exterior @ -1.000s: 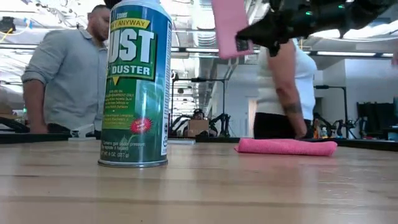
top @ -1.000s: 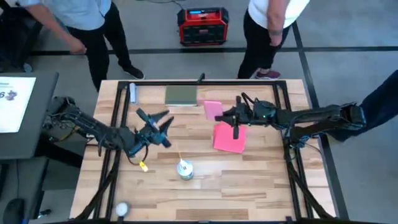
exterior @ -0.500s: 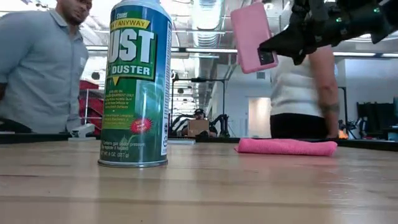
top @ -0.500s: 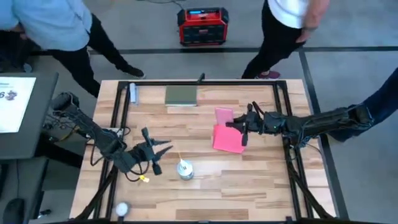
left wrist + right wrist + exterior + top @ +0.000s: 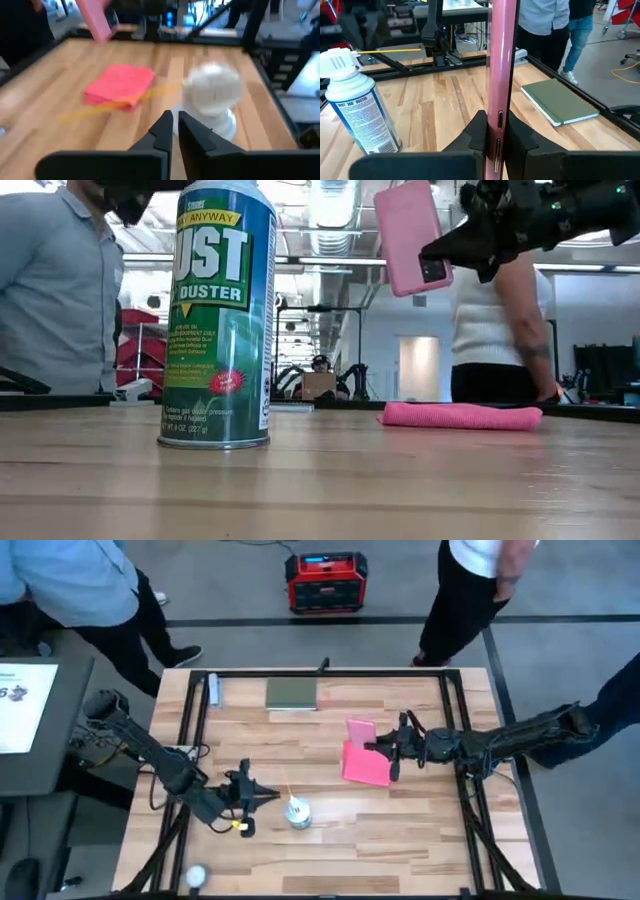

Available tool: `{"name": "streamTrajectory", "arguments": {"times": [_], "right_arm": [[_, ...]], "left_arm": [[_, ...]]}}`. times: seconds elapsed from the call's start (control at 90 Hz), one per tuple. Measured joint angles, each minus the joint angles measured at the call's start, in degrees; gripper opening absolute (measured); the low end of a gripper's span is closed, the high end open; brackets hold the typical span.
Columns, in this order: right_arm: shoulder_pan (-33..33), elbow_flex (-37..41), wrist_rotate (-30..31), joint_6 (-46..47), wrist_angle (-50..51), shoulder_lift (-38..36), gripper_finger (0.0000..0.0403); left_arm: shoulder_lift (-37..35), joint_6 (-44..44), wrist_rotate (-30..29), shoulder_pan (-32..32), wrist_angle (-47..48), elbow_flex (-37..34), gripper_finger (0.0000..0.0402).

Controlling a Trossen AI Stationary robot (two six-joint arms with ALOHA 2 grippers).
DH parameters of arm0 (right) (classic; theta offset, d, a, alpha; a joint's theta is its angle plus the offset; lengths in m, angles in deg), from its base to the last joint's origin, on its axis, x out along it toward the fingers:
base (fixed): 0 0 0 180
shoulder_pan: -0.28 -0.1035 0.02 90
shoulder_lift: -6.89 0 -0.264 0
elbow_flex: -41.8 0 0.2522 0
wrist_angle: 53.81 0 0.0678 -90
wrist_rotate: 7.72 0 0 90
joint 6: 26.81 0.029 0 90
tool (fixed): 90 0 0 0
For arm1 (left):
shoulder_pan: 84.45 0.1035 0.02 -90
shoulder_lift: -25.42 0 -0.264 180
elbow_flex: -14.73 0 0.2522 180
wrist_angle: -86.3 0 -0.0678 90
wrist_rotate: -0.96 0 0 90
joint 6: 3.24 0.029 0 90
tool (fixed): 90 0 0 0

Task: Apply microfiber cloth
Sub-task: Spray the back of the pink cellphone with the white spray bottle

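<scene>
My right gripper (image 5: 492, 131) is clenched on the phone (image 5: 501, 60), holding it upright in the air above the table (image 5: 400, 830). My left gripper (image 5: 172, 131) hangs low beside the duster can (image 5: 296, 811), fingers nearly closed on nothing. The microfiber cloth (image 5: 366, 764) lies folded on the wood under the phone — untouched. As I judge it, the wiping itself is all still ahead.

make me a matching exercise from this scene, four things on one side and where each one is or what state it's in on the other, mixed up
1. phone
2. microfiber cloth
3. duster can
4. green pad

A. upright on the table, near the left gripper
B. lying flat at the table's far edge
C. clamped on edge in the right gripper, off the table
D. folded, lying on the table

Pairs: 1-C, 2-D, 3-A, 4-B
</scene>
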Motion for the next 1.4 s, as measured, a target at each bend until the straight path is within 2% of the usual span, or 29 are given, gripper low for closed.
{"name": "streamTrajectory", "arguments": {"times": [0.211,0.489,0.811,0.944,1.122,1.4], "right_arm": [[-0.66,0.00,1.21,0.12,-0.30,0.00,0.0018],[-0.70,0.00,1.21,0.09,-0.30,0.02,0.0017],[-0.68,0.00,1.20,-0.06,-0.29,0.02,0.0017],[-0.68,0.00,1.19,-0.12,-0.13,0.02,0.0017],[-0.68,0.00,1.19,-0.36,-0.09,0.02,0.0017],[-0.85,0.00,1.19,-0.56,-0.04,0.02,0.0017]], "left_arm": [[4.29,4.90,1.33,1.06,-7.64,0.07,0.0001],[3.88,7.52,1.44,3.14,-7.55,0.11,0.0000],[3.94,13.49,8.22,7.76,-10.79,0.28,0.0000],[3.94,14.56,8.12,6.22,-6.35,3.50,0.0000],[3.94,8.43,5.95,3.88,5.97,8.84,0.0000],[3.94,2.72,5.51,1.38,6.66,9.05,0.0000]]}}
